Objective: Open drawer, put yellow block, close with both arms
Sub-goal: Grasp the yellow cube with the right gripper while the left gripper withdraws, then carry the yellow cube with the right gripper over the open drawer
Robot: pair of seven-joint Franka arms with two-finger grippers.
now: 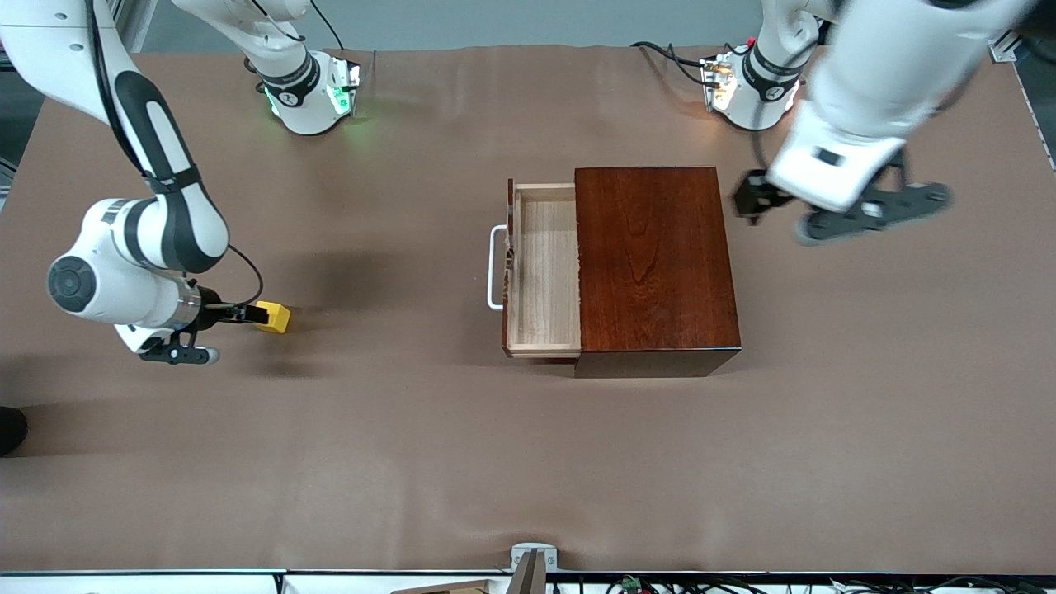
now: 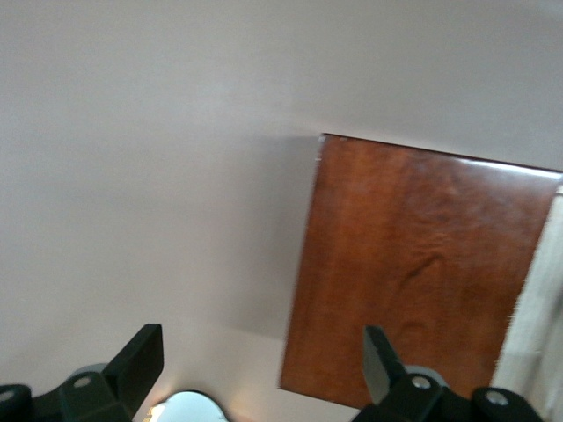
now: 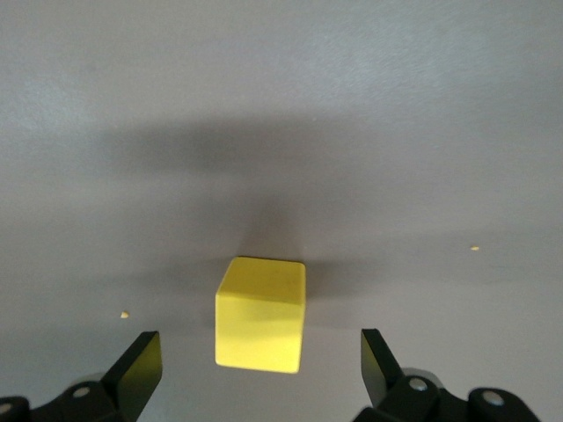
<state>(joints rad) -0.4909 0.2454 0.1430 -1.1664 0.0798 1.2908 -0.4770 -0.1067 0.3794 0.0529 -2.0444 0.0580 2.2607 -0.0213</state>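
Note:
The yellow block [image 1: 275, 317] rests on the table toward the right arm's end. My right gripper [image 1: 246, 314] is some way above the block and open. In the right wrist view the block [image 3: 261, 308] sits partly between the fingertips of the right gripper [image 3: 258, 352], with a gap on each side. The drawer [image 1: 540, 268] is pulled partly out of the dark box [image 1: 656, 264] and is empty; its white handle [image 1: 495, 268] faces the right arm's end. My left gripper [image 1: 752, 200] is open and empty, up in the air over the table beside the box [image 2: 413, 272]; the left wrist view shows this gripper [image 2: 259, 352] too.
The brown table cover [image 1: 412, 462] spreads all round the box. The arm bases [image 1: 318, 95] stand along the table's farthest edge. A small metal bracket [image 1: 532, 561] sits at the table's nearest edge.

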